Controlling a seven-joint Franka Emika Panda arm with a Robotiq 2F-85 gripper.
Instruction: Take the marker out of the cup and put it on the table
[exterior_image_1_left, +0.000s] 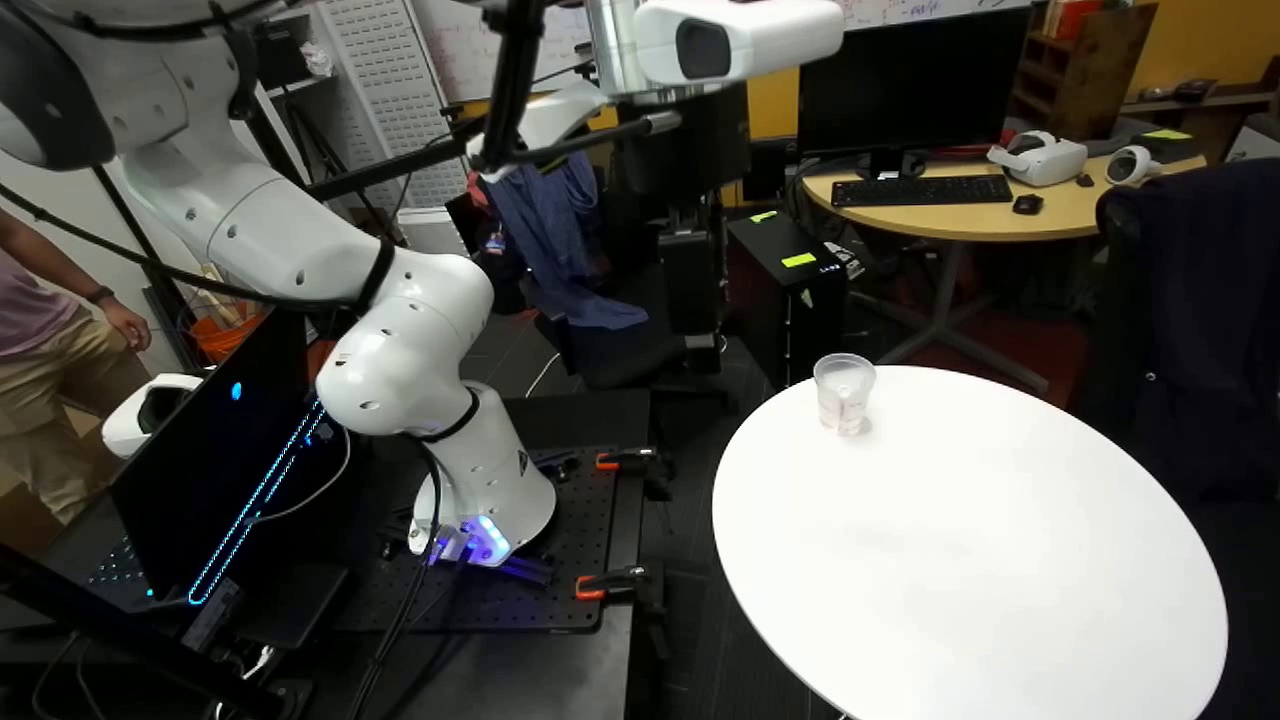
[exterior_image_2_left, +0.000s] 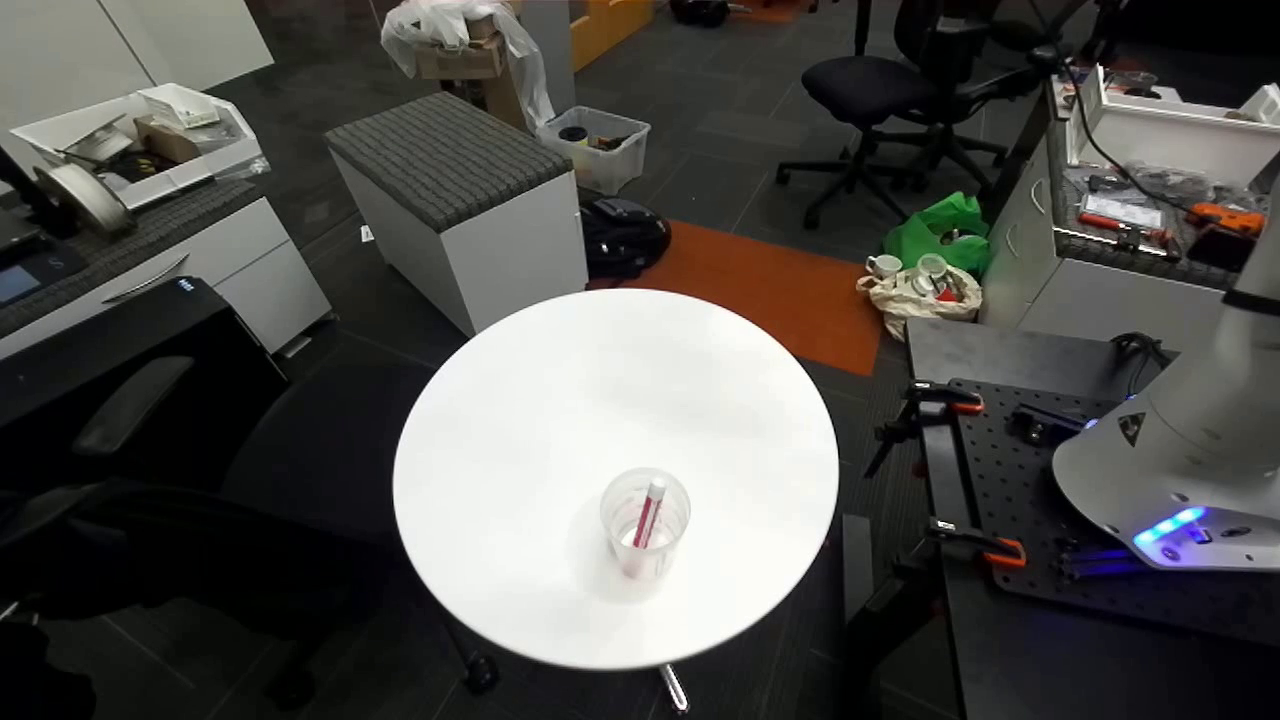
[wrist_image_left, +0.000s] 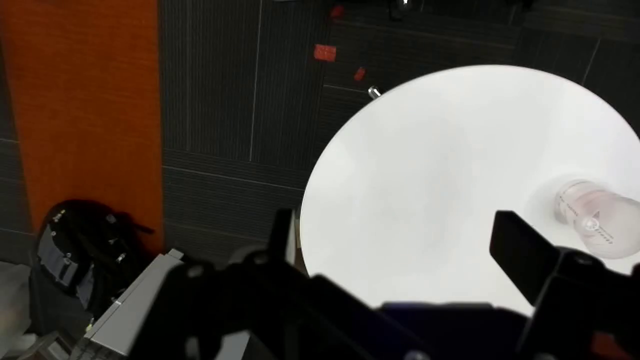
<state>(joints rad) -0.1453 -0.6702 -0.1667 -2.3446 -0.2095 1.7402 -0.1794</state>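
Observation:
The clear cup (exterior_image_1_left: 830, 402) stands upright on the round white table (exterior_image_1_left: 960, 570), near the table's edge. It also shows in an exterior view (exterior_image_2_left: 676, 525) and at the right of the wrist view (wrist_image_left: 622, 227). The red marker (exterior_image_2_left: 648, 515) with a whitish end leans inside the cup. In the wrist view only a pale round end (wrist_image_left: 591, 224) shows through the cup wall. My gripper (exterior_image_1_left: 705, 345) is high and apart from the cup. In the wrist view its fingers (wrist_image_left: 395, 220) are wide apart with nothing between them, and the cup lies beyond the right finger.
The arm's black bench has orange-tipped clamps (exterior_image_1_left: 620, 585) on the edge facing the table. A black computer tower (exterior_image_1_left: 790, 270) and a wooden desk (exterior_image_1_left: 960, 220) stand behind. A dark chair (exterior_image_1_left: 1180, 330) stands close to the table. A grey-topped cabinet (exterior_image_2_left: 450, 150) stands beyond it.

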